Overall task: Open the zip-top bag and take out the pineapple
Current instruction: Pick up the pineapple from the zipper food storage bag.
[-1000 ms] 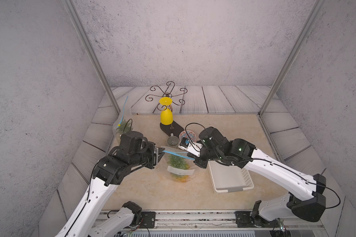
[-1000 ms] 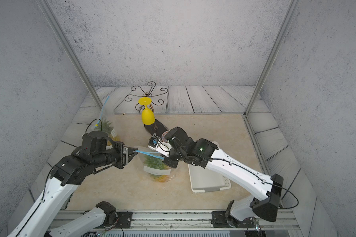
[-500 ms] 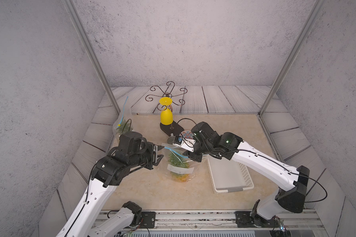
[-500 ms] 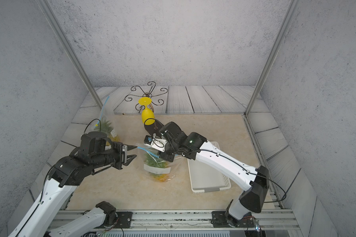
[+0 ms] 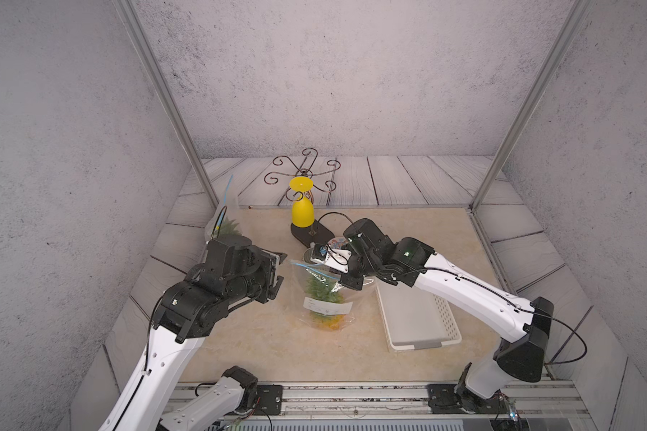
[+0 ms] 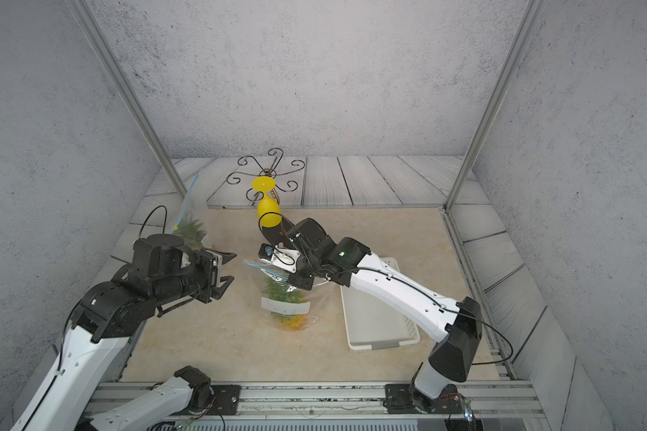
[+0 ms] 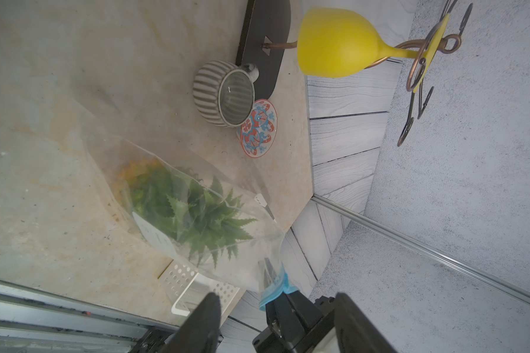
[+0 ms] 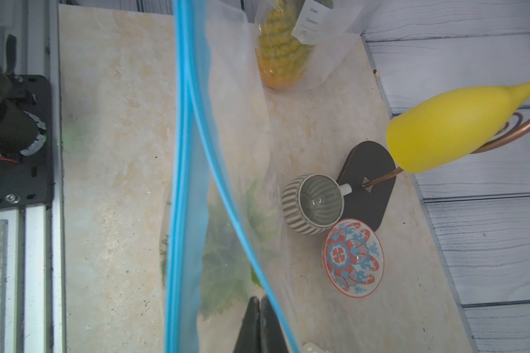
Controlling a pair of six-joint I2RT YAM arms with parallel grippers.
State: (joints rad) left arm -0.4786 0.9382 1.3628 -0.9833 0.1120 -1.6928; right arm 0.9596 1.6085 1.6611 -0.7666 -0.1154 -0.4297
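Note:
A clear zip-top bag (image 5: 348,298) with a blue zip strip stands mid-table in both top views, its top lifted. The pineapple (image 5: 322,293) is inside it, green leaves up, yellow body down. My right gripper (image 5: 346,280) is shut on one end of the blue strip (image 7: 276,288). In the right wrist view the two blue strips (image 8: 181,183) run apart, so the mouth is parted beside the closed fingertips (image 8: 251,308). My left gripper (image 5: 279,270) is open just left of the bag, touching nothing; its fingers (image 7: 205,318) frame the bag's corner.
A second bagged pineapple (image 5: 225,224) leans at the back left. A yellow goblet (image 5: 302,214) hangs on a wire stand behind the bag, with a striped cup (image 7: 227,93) and a patterned dish (image 7: 257,128) by its base. A white perforated tray (image 5: 415,317) lies right of the bag.
The left gripper let go of the zip strip, opened and drew back to the left. The right arm moved slightly left and now holds the bag's top alone.

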